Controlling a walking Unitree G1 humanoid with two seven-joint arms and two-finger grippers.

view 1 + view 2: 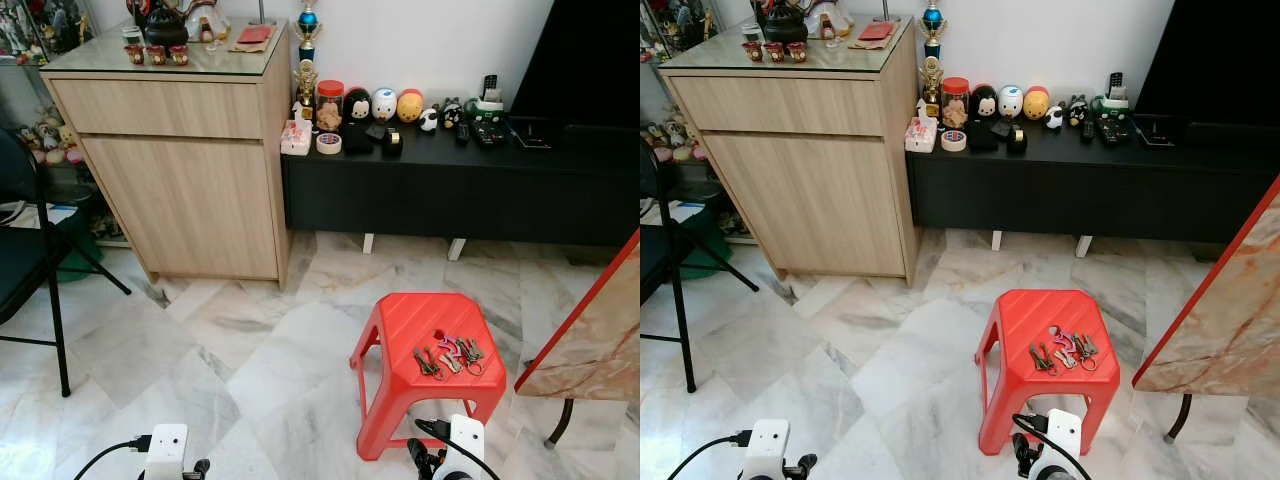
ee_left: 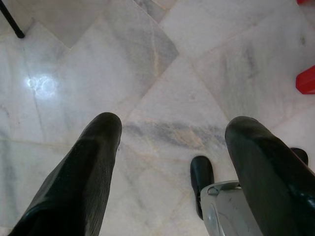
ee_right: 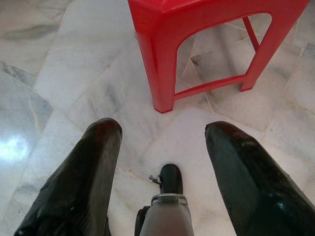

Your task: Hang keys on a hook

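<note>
Hanging low, both pincers (image 3: 162,142) (image 2: 172,142) spread.

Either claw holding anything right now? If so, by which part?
Nothing held. Left claw and right claw are both open over the marble floor; the keys lie untouched on the red stool.

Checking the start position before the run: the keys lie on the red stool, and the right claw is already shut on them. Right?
Not quite. The keys do lie on the red stool, but the right claw is open and empty, hanging low above the marble floor in front of the stool, as the right wrist view shows.
</note>
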